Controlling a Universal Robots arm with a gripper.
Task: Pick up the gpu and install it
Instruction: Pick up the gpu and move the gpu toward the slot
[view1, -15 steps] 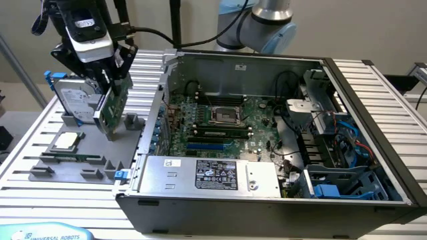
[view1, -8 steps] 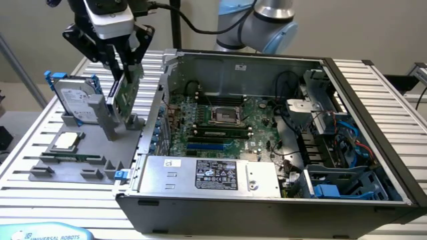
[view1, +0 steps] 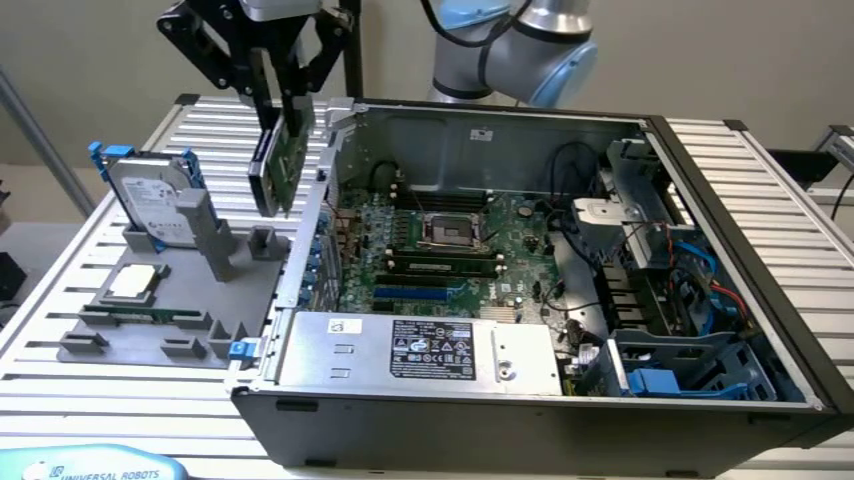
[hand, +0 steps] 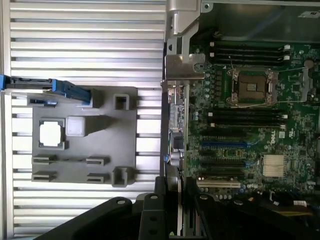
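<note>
Black two-finger gripper (view1: 287, 105) partly closed, pinching the top edge of the thin green-and-black gpu (view1: 280, 165). Card hangs upright in the air between the grey parts holder (view1: 134, 335) and the open dark PC case (view1: 561, 425).

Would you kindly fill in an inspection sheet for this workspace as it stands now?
Surface: slatted metal table carrying a grey fixture tray and an open computer case.
Job's things: gpu held upright in the air, by the case wall at the exterior view's left; motherboard exposed inside the case.
Clutter: hard drive standing in the tray; processor chip and memory stick lying in it.
Grippers: hand shut on the gpu's upper edge.
Cables: black, blue and red leads inside the case, at the exterior view's right.
Surroundings: robot arm behind the case.
</note>
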